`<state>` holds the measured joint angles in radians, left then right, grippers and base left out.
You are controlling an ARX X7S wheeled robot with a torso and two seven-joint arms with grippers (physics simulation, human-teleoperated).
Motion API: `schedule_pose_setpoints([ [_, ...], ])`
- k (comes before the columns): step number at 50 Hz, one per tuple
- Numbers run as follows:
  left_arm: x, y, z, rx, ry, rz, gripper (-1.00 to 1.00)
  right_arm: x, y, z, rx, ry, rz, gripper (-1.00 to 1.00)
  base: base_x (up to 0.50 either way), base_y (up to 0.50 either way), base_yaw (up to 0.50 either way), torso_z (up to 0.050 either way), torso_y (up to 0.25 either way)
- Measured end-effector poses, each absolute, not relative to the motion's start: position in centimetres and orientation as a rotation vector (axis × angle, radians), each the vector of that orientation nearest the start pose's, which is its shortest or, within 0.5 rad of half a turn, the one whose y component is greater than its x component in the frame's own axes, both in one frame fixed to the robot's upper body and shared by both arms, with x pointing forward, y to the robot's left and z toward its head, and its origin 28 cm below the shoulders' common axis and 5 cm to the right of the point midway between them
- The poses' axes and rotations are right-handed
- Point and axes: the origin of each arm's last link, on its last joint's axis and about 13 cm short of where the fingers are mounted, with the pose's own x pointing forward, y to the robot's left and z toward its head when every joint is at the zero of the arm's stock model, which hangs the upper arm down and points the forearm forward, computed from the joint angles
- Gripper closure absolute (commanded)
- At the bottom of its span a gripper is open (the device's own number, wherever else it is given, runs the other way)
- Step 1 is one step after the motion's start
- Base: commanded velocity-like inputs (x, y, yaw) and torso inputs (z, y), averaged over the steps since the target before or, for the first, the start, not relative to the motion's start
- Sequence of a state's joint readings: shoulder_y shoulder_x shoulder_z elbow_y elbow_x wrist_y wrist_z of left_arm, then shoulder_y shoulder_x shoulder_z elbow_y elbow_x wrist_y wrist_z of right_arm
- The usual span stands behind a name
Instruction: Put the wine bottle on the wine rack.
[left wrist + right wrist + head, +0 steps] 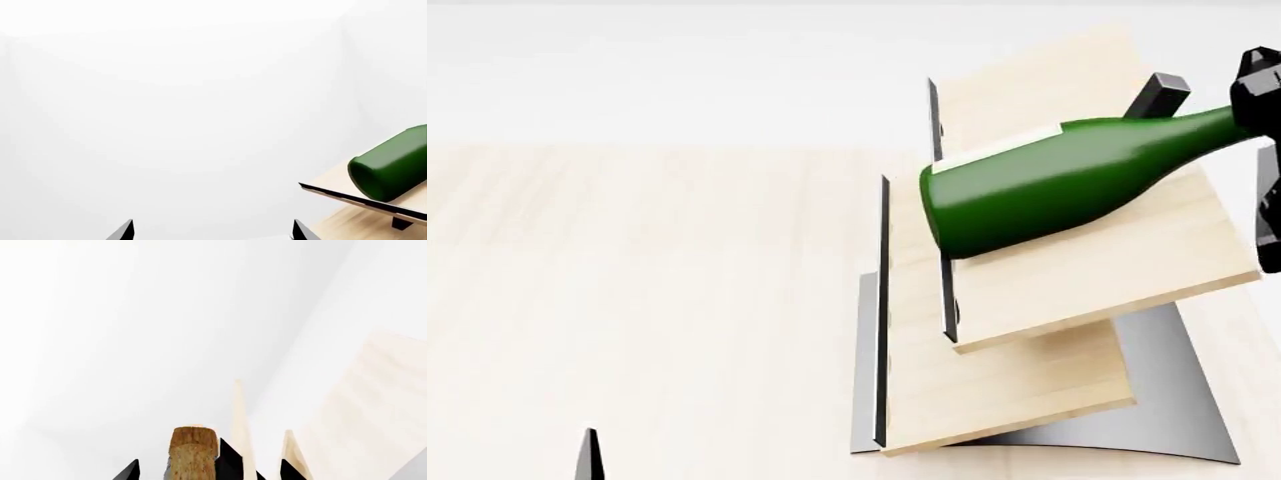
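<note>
Pale wooden table [627, 300], white backdrop. Wine bottle [1054, 180] lying on wine rack [1068, 290]: likely heavy, rigid, slick, breakable. Right gripper [210, 465] open around neck near cork. Left gripper [212, 231] spread, empty.

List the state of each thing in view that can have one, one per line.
wine bottle: lying on its side, tilted, on the upper board, base near the black edge strip, neck at the view's right.
wine rack: standing on the table, bottle on its upper tier, lower tier bare.
right tool: cork between its fingers; appears open around the bottle's top.
left tool: open, holding nothing.
</note>
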<state>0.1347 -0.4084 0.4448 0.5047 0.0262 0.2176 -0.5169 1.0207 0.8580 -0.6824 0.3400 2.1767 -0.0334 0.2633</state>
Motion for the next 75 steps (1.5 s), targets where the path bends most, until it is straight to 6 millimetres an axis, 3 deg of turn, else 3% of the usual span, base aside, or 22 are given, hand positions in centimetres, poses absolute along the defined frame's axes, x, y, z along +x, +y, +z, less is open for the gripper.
schedule_pose_setpoints([
  [28,15.3,18.4,9.0,0.083,-0.517,-0.070,-1.00,26.4,-26.6,25.4,1.101,-0.265,-0.033,-1.00,0.00,0.00,0.00,0.000,0.000],
  [33,15.4,18.5,9.0,0.083,-0.518,-0.070,-1.00,25.6,-26.3,25.1,1.005,-0.291,-0.063,-1.00,0.00,0.00,0.00,0.000,0.000],
  [44,15.3,18.5,9.0,0.083,-0.519,-0.069,-1.00,25.0,-24.8,24.5,0.624,-0.341,-0.164,-1.00,0.00,0.00,0.00,0.000,0.000],
  [55,15.2,18.5,9.0,0.082,-0.523,-0.069,-1.00,23.1,-23.4,25.6,0.333,-0.521,-0.198,-1.00,0.00,0.00,0.00,0.000,0.000],
  [65,15.2,18.4,9.1,0.083,-0.526,-0.070,-1.00,20.3,-22.8,27.1,0.207,-0.708,-0.196,-1.00,0.00,0.00,0.00,0.000,0.000],
  [75,15.2,18.4,9.1,0.083,-0.525,-0.070,-1.00,18.2,-22.0,28.2,0.199,-0.833,-0.130,-1.00,0.00,0.00,0.00,0.000,0.000],
])
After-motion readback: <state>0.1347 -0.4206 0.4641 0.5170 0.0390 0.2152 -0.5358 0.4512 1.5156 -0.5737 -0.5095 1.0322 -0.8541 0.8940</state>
